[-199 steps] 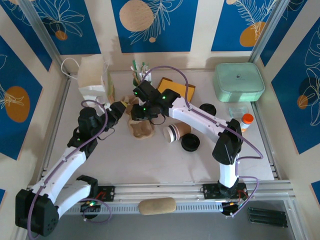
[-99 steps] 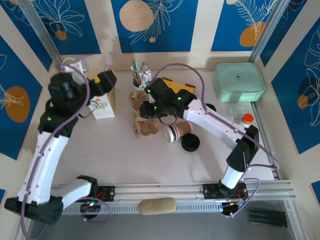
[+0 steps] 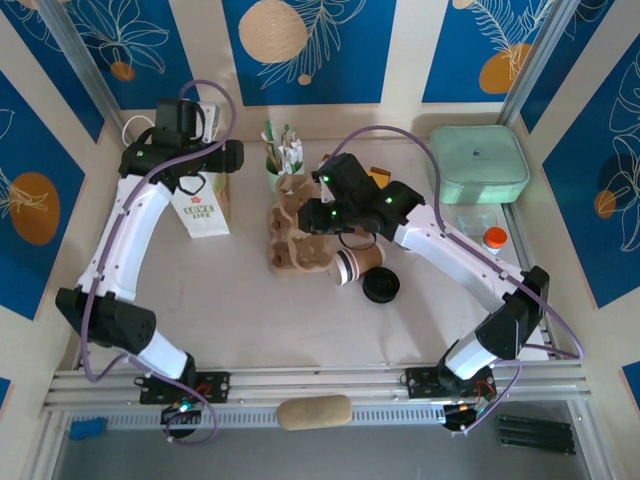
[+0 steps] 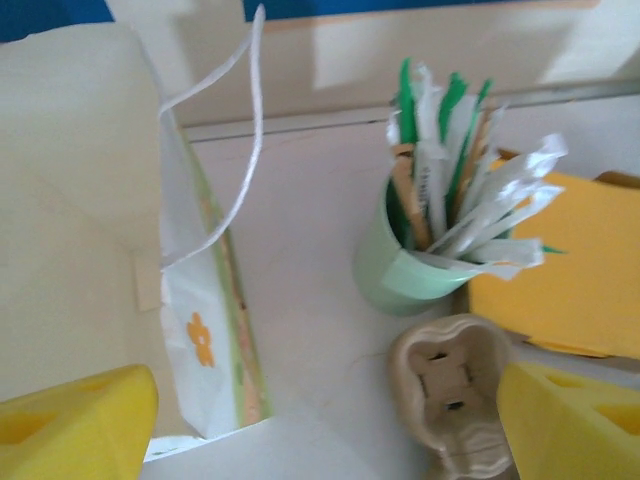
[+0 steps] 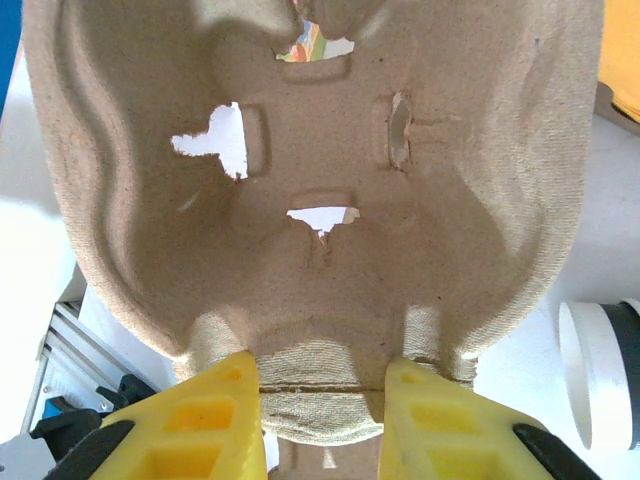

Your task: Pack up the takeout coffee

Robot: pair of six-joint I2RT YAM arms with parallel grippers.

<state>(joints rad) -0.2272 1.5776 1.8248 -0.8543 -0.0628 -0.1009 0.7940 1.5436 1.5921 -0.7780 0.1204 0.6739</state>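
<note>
Now the brown moulded-pulp cup carrier (image 5: 300, 200) is pinched at its rim by the right gripper (image 5: 320, 405), jaws narrow; it is best set down flat, sockets up. The kraft-brown paper coffee cup (image 3: 357, 265) is seen lying on its side just right of the carrier, the black round lid (image 3: 381, 287) beside it. The left gripper (image 4: 320, 410) is spread wide and empty beside the white paper bag (image 3: 200, 205). Far-side room is limited by the mint-green utensil cup (image 4: 400, 270).

Right pincer (image 5: 322, 385) pinches the pulp carrier (image 5: 300, 180) by its rim — paper cup (image 5: 600, 372) beside.
</note>
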